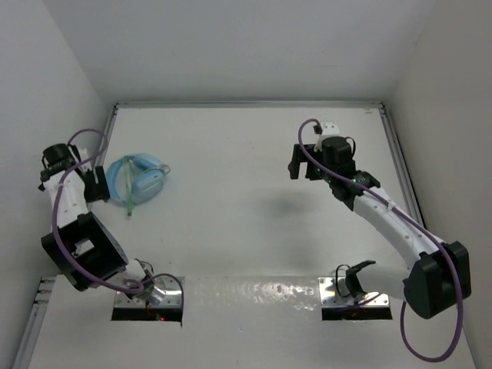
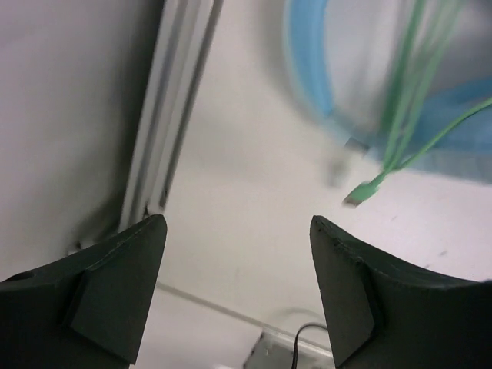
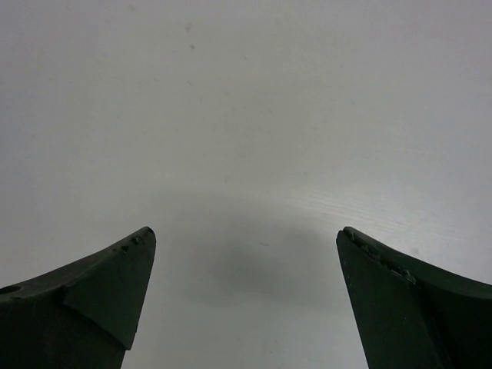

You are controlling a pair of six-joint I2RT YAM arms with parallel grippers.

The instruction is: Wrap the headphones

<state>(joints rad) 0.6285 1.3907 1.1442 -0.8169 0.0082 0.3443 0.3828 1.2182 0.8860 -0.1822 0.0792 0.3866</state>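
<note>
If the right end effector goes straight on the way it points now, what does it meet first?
Most likely the bare table: the wrist view shows nothing else ahead of the right end effector. Depth is unclear.

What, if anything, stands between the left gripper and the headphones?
Nothing visible. The left gripper, jaws open, sits right beside the headphones; only bare table lies between it and the green cable.

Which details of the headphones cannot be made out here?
Top view: how the thin pale green cable lies on the light blue over-ear headphones; too small.
Left wrist view: headphones blurred, cut off by the top edge.
Right wrist view: headphones outside the frame.
</note>
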